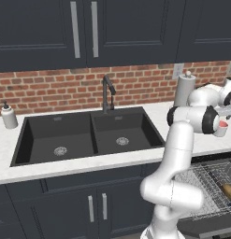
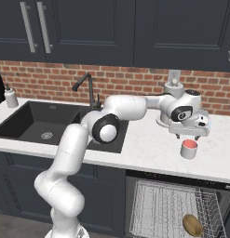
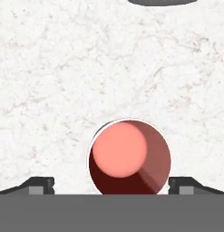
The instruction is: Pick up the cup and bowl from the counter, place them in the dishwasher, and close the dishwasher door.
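Note:
The cup (image 2: 189,148), squat and pale with a red inside, stands upright on the white counter (image 2: 144,151) right of the sink. My gripper (image 2: 189,137) hangs just above it, open, fingers pointing down. In the hand view the cup (image 3: 129,156) sits between the two fingertips (image 3: 41,185), which stand wide on either side without touching it. The tan bowl (image 2: 192,225) lies in the silver wire rack (image 2: 158,204) of the open dishwasher below the counter; it also appears as the bowl (image 1: 228,190) in the rack (image 1: 203,184). The cup (image 1: 222,129) peeks out beside my arm.
A paper-towel roll (image 1: 184,89) stands behind the cup against the brick wall. The black double sink (image 1: 89,135) with its faucet (image 1: 106,93) lies to the left, a white soap bottle (image 1: 8,115) at its far left corner. Dark cabinets hang overhead.

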